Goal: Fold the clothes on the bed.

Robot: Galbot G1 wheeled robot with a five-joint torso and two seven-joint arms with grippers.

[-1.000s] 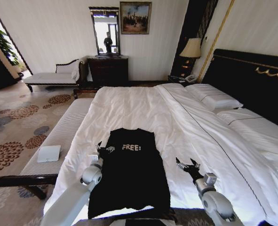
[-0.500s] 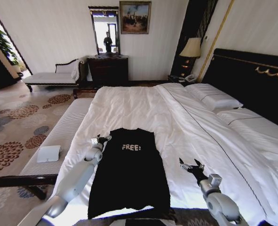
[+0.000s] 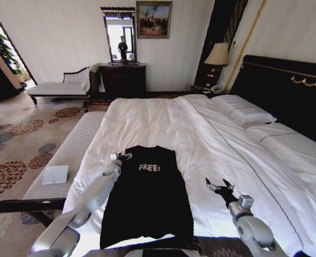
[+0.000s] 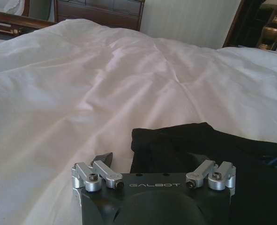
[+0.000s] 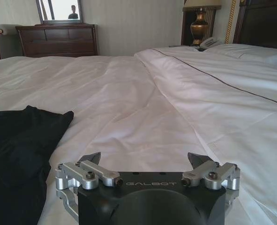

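- My left gripper (image 3: 120, 157), jaws spread wide, sits at the black T-shirt (image 3: 147, 195)'s ten o'clock collar corner.
- My right gripper (image 3: 219, 187) gapes wide over white bed (image 3: 147, 120) sheet at the shirt's three o'clock, apart from it.
- Pillows (image 3: 243, 113) lie at one o'clock.

- Head view looked down from above the bed (image 3: 163, 123) edge, facing 12 o'clock toward the far wall.
- Left wrist view sat low, close over the T-shirt (image 4: 199, 145), facing 12.
- Right wrist view sat low at 4 o'clock of the shirt, facing 12.
- All shared duvet and shirt.
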